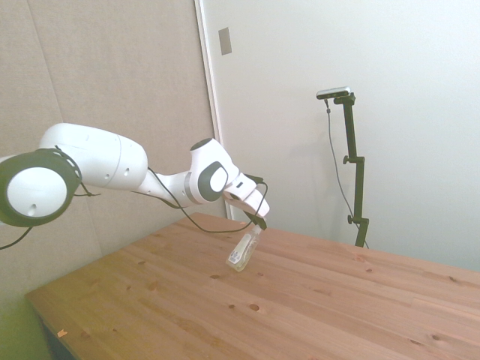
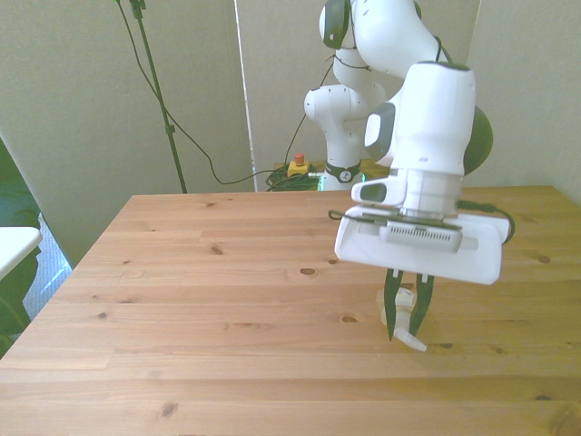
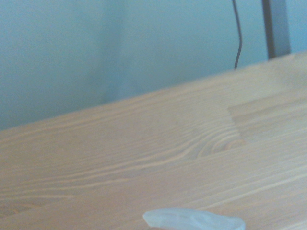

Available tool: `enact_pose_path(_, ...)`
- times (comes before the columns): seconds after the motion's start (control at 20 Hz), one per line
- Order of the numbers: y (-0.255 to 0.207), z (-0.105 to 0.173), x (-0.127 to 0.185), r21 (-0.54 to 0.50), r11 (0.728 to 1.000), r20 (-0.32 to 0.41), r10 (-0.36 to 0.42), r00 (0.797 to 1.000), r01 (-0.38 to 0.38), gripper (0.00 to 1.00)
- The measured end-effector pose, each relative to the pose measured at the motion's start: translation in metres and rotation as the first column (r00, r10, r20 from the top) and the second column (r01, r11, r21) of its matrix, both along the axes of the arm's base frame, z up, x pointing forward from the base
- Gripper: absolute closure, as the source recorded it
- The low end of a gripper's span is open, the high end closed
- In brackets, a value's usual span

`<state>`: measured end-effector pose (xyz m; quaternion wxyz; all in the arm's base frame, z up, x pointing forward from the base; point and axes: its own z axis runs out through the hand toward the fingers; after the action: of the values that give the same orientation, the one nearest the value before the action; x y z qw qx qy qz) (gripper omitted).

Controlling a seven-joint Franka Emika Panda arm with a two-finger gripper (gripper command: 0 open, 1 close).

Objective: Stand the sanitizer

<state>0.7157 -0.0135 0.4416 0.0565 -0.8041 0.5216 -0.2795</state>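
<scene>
wooden table [image 1: 315, 300] under a pale wall: from the side, the gripper [image 1: 257, 223] is clamped on the sanitizer [image 1: 244, 251], which hangs tilted just above the table, its base lowest. from the front, the gripper [image 2: 408, 313] pinches the sanitizer [image 2: 410, 338], nozzle toward the camera. up close, only a blurred sliver of the sanitizer [image 3: 194, 220] shows. the pick-up looks done; uprighting and setting down remain.

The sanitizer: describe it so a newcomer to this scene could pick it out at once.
Find the wooden table, then follow the white arm down to the gripper above it. Hanging tilted from the closed fingers, its base just above the wood, is the sanitizer: a small clear bottle of yellowish liquid. It is the only loose object in sight.
</scene>
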Motion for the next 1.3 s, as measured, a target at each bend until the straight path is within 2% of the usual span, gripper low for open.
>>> enact_pose_path(0.15,0.008,0.017,-0.017,-0.048,0.999,0.091,-0.019,0.996,0.024,1.00)
enact_pose_path(0.3,0.016,0.015,-0.031,-0.086,0.995,0.167,-0.037,0.985,0.052,1.00)
enact_pose_path(0.6,0.022,0.004,-0.052,-0.112,0.988,0.321,-0.068,0.945,0.109,1.00)
enact_pose_path(0.75,0.025,0.000,-0.063,-0.112,0.985,0.374,-0.078,0.924,0.129,1.00)
enact_pose_path(0.9,0.028,-0.009,-0.074,-0.110,0.984,0.392,-0.086,0.916,0.139,1.00)
enact_pose_path(0.95,0.029,-0.011,-0.076,-0.112,0.984,0.393,-0.083,0.916,0.137,0.00)
enact_pose_path(1.3,0.030,-0.011,-0.086,-0.111,0.986,0.386,-0.074,0.919,0.127,0.00)
